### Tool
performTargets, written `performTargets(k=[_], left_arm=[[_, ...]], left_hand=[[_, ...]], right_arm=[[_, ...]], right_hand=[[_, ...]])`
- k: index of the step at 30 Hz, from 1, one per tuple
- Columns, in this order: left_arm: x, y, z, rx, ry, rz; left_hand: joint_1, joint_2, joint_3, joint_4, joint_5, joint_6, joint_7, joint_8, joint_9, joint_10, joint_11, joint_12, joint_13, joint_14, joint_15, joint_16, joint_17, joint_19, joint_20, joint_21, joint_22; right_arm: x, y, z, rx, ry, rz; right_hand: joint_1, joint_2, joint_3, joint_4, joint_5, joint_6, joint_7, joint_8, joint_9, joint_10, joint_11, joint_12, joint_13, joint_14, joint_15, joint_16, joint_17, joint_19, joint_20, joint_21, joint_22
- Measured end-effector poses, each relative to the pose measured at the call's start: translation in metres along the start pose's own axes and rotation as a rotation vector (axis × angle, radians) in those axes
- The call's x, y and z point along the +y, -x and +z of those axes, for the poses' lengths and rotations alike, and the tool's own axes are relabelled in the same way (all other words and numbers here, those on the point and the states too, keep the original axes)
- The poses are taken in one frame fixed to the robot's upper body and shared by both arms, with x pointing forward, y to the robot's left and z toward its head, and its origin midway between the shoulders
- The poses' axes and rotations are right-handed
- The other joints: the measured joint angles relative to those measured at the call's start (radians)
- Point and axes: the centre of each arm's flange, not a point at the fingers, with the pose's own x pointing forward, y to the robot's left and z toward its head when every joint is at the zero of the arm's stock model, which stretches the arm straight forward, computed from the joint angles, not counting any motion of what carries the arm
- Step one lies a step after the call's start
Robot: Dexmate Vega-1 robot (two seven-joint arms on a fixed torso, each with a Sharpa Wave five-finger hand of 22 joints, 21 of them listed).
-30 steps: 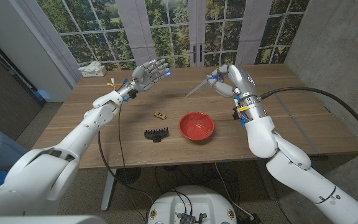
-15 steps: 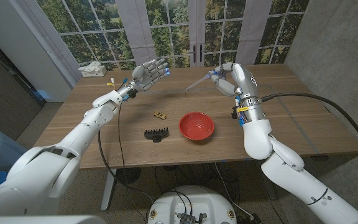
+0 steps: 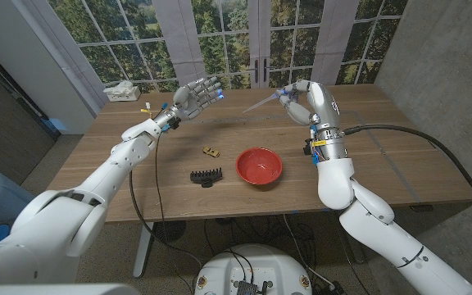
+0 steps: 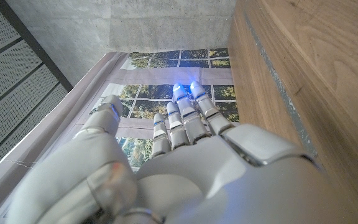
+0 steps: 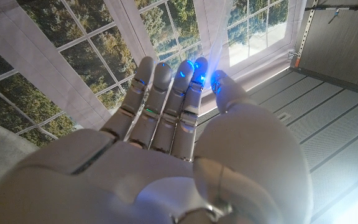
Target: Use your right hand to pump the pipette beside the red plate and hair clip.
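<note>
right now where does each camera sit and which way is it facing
Head view: on the robot's head, looking down over the wooden table; both arms show, the left hand raised, the right hand holding the thin clear pipette.
Left wrist view: along the left hand's palm toward the windows, beside the table's edge.
Right wrist view: along the right hand's palm toward windows.
Shared: all show the paned windows.

A wooden counter (image 3: 400, 156) is carrying a red plate (image 3: 259, 166), a black hair clip (image 3: 206, 175) lying just beside it, a small tan object (image 3: 211, 152), and a white bundle (image 3: 122, 91) sitting at its far left corner.
</note>
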Motion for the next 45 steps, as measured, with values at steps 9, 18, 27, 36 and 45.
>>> performTargets(k=[9, 18, 27, 36, 45], left_arm=[[0.001, 0.000, 0.001, -0.002, 0.000, 0.001], [-0.001, 0.002, 0.002, -0.006, -0.004, 0.000], [-0.004, 0.003, 0.003, -0.008, -0.005, 0.000], [-0.007, 0.005, 0.004, -0.014, -0.006, 0.000], [-0.009, 0.010, 0.003, -0.019, -0.005, 0.004]], left_hand=[[0.000, 0.000, 0.000, 0.000, 0.000, 0.000, 0.000, 0.000, 0.000, 0.000, 0.000, -0.001, 0.000, 0.000, 0.000, 0.000, 0.000, 0.000, 0.000, 0.000, 0.000], [0.000, 0.000, 0.000, 0.000, 0.000, 0.000, 0.000, 0.000, 0.000, 0.000, 0.000, 0.004, -0.005, 0.000, 0.000, 0.000, 0.000, 0.005, 0.005, 0.000, 0.000], [0.000, 0.000, 0.003, -0.003, 0.000, 0.000, 0.000, 0.000, 0.000, 0.004, -0.004, 0.004, -0.005, 0.000, 0.000, 0.000, 0.000, 0.005, 0.005, 0.000, 0.000], [0.000, 0.000, 0.003, -0.003, 0.000, 0.000, 0.000, 0.000, 0.000, 0.005, -0.006, 0.004, -0.005, 0.000, 0.000, 0.000, 0.000, 0.005, 0.005, 0.000, 0.000], [-0.011, 0.000, 0.004, -0.004, 0.000, 0.004, 0.004, 0.000, 0.000, 0.009, -0.002, 0.004, -0.004, 0.000, 0.000, 0.000, 0.000, 0.005, 0.005, 0.000, 0.000]], right_arm=[[0.001, -0.002, -0.003, 0.006, -0.018, -0.015], [0.001, -0.004, -0.008, 0.016, -0.062, -0.056], [0.001, -0.005, -0.016, 0.047, -0.114, -0.097], [0.000, -0.005, -0.023, 0.090, -0.161, -0.134], [0.002, -0.007, -0.033, 0.187, -0.224, -0.169]], right_hand=[[0.000, 0.000, 0.000, 0.000, -0.016, -0.004, -0.007, -0.010, -0.014, -0.004, -0.004, 0.000, -0.009, 0.004, 0.004, -0.020, -0.002, 0.000, 0.000, 0.007, 0.000], [0.000, 0.000, 0.000, 0.000, -0.034, 0.003, -0.014, -0.018, -0.031, 0.000, 0.000, -0.004, -0.031, 0.011, 0.004, -0.033, -0.005, -0.004, -0.003, 0.011, 0.000], [-0.007, 0.007, 0.000, 0.000, -0.042, 0.003, -0.014, -0.027, -0.041, 0.002, 0.002, -0.004, -0.030, 0.011, 0.004, -0.040, -0.005, -0.003, -0.003, 0.018, 0.000], [-0.013, 0.013, 0.000, 0.000, -0.050, -0.009, -0.027, -0.045, -0.055, -0.015, -0.014, -0.008, -0.029, 0.011, 0.004, -0.071, -0.019, -0.004, -0.003, 0.022, 0.000], [-0.020, 0.020, 0.000, 0.000, -0.050, -0.015, -0.032, -0.050, -0.065, -0.026, -0.014, -0.012, -0.032, 0.011, 0.004, -0.078, -0.023, -0.007, 0.001, 0.026, 0.000]])
